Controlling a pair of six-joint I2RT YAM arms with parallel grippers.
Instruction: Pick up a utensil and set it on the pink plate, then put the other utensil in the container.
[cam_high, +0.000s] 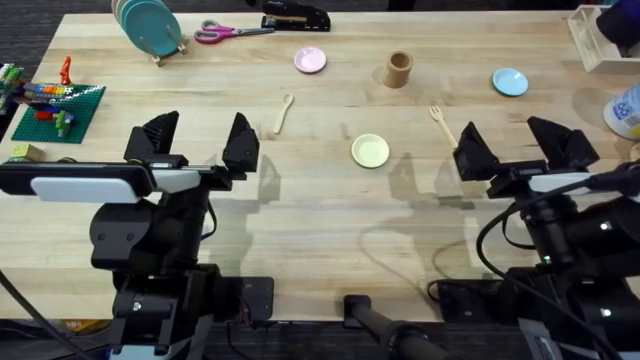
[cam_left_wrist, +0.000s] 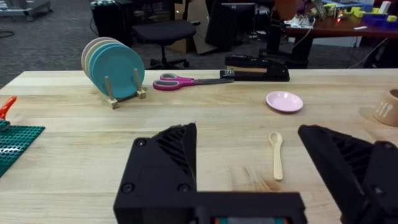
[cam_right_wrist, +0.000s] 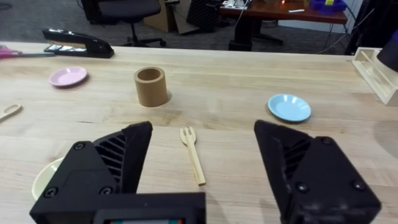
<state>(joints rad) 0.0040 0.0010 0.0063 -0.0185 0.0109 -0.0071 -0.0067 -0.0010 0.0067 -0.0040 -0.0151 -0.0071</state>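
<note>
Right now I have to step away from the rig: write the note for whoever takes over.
Left pincer: open, empty, hovering near the table's front, short of the wooden spoon.
Right pincer: open, empty, just short of the wooden fork.
Spoon lies flat on the table, between the left pincer and the pink plate. Fork lies flat, between the yellow plate and the blue plate. The wooden cup stands upright beside the pink plate.
Done: nothing.
Left: spoon onto the pink plate, fork into the cup.

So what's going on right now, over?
Left gripper open, empty. Right gripper open, empty. Spoon and fork flat on table, untouched; pink plate and container empty. Nothing blocking.
</note>
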